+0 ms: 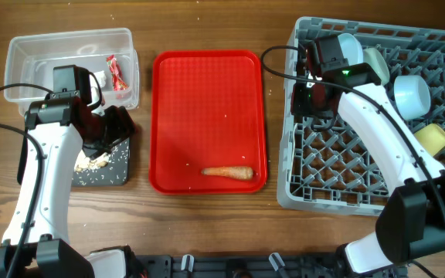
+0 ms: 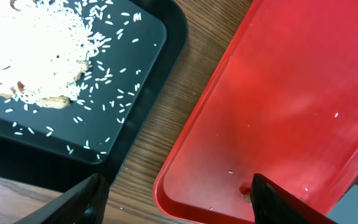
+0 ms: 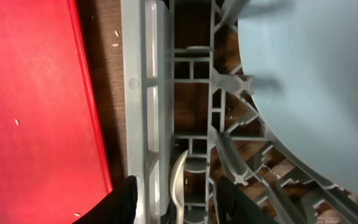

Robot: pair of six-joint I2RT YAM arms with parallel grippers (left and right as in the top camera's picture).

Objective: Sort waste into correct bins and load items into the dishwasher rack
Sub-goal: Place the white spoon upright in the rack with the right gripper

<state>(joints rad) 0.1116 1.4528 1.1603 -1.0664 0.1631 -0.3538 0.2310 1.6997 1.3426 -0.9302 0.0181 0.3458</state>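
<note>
My right gripper (image 1: 314,99) hangs over the left side of the grey dishwasher rack (image 1: 323,193). In the right wrist view its fingers stand open on either side of the white spoon (image 3: 179,171), which stands on edge in a rack slot and touches neither finger. My left gripper (image 1: 118,127) is open and empty above the gap between the black tray (image 2: 135,74) and the red tray (image 2: 291,93). Rice and beige scraps (image 2: 36,50) lie in the black tray. The carrot (image 1: 228,172) lies on the red tray. The red-and-white wrapper (image 1: 115,73) sits in the clear tub (image 1: 22,62).
The rack's back right holds a pale green bowl (image 1: 375,62), a pale blue-white bowl (image 1: 410,94), a yellow cup (image 1: 431,137) and a white dish (image 1: 351,48) partly behind my right arm. A large pale dish surface (image 3: 316,81) fills the right wrist view's upper right.
</note>
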